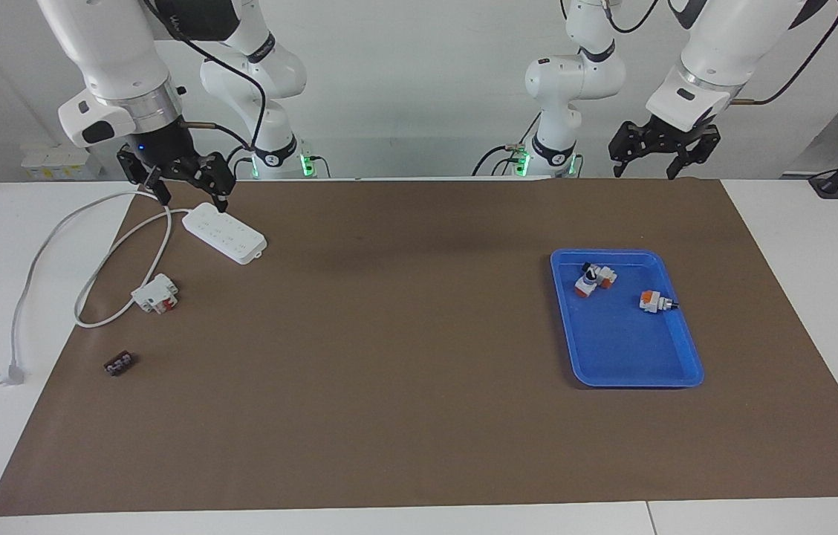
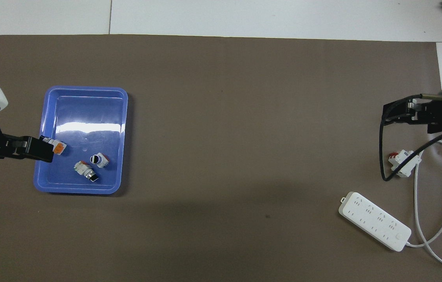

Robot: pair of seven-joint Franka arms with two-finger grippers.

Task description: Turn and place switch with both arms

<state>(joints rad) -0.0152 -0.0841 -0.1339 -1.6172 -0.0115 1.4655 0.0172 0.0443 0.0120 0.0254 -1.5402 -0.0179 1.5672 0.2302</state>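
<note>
- The right arm's upper links are cut off by the top edge of the facing view; the overhead view shows only its wrist and pincer.
- The right pincer [image 1: 191, 195] hangs in the air over the mat, clear of the white power strip [image 1: 227, 234]. Its fingers are spread wide and hold nothing.
- A small dark block [image 1: 119, 363] lies on the brown mat [image 1: 389, 386] toward the right arm's end of the surface. Its details are too small to make out.
- A white-and-red block [image 1: 156, 293] lies beside the strip's looping cable [image 1: 47, 245]. In the overhead view a black arm cable crosses in front of it.
- The blue tray [image 1: 627, 357] sits toward the left arm's end of the surface.
- The switch [image 1: 655, 302] lies on its side in the tray, its knob tip pointing toward the left arm's end. From overhead, its orange end and tip show; the raised pincer covers part of its side.
- A round-topped piece [image 2: 99, 159] and a black-tipped piece [image 2: 86, 171] lie close together in the tray, apart from the switch and nearer to the robots.
- The left pincer [image 1: 645, 172] hangs in the air over the blue tray. Its fingers are spread and empty, touching nothing.
</note>
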